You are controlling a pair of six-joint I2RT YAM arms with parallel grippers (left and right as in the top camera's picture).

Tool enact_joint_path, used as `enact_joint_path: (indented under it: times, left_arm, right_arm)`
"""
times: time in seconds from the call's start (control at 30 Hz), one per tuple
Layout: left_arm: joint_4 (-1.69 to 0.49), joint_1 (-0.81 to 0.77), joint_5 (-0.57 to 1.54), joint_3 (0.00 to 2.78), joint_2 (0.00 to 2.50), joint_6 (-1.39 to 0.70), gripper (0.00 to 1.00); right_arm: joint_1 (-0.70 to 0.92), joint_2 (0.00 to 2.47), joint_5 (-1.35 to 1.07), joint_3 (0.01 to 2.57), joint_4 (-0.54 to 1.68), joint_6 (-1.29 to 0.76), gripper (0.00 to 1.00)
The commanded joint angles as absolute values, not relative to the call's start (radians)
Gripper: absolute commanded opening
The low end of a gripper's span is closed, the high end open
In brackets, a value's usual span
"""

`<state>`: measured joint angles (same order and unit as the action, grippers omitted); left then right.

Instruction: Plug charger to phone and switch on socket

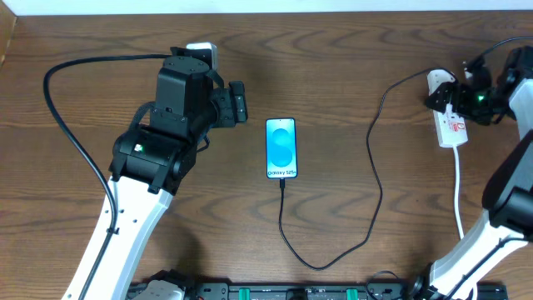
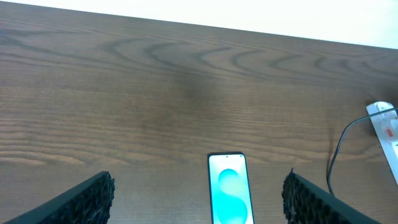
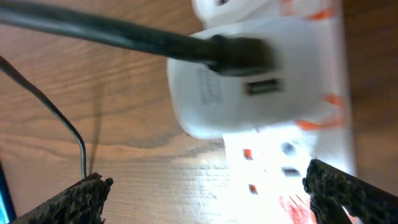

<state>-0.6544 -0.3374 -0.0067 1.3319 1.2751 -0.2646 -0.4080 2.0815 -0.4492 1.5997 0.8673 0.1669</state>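
Observation:
The phone lies screen-up in the middle of the table, its blue-cyan screen lit; it also shows in the left wrist view. The thin black charger cable runs from the phone's near end in a loop to the white adapter, which sits in the white socket strip at the far right. My right gripper is open just above the strip, its fingers either side of the strip. My left gripper is open, to the left of the phone and above the table.
A white wrist camera sits on the left arm. The strip's white lead runs toward the front edge. A thick black arm cable loops at the left. The table's far edge is close behind.

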Motion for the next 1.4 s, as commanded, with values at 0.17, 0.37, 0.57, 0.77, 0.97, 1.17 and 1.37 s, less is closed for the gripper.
enact_joint_path:
  times: [0.17, 0.37, 0.57, 0.77, 0.97, 1.17, 1.37]
  left_arm:
    - [-0.655, -0.336, -0.023, 1.33, 1.269, -0.255, 0.86]
    - [-0.655, -0.336, -0.023, 1.33, 1.269, -0.255, 0.86]
    - [-0.655, -0.336, -0.023, 1.33, 1.269, -0.255, 0.86]
    - [-0.655, -0.336, -0.023, 1.33, 1.269, -0.255, 0.86]
    - [-0.655, -0.336, -0.023, 1.33, 1.269, -0.255, 0.86]
    - [-0.655, -0.336, -0.023, 1.33, 1.269, -0.255, 0.86]
    - [-0.659, -0.336, -0.023, 1.33, 1.269, -0.255, 0.86]
  right_arm:
    - [-0.409, 1.728, -0.254, 1.604, 0.944, 0.002, 0.99]
    - [-0.408, 1.562, -0.351, 1.604, 0.973, 0.0, 0.99]
    - [-0.408, 1.518, -0.35, 1.604, 0.973, 0.001, 0.99]
    - [-0.408, 1.52, -0.35, 1.604, 0.973, 0.001, 0.99]
    - [-0.408, 1.52, -0.35, 1.604, 0.973, 0.001, 0.99]
    - [-0.408, 1.52, -0.35, 1.604, 0.973, 0.001, 0.99]
    - [-0.408, 1.52, -0.35, 1.604, 0.973, 0.001, 0.99]
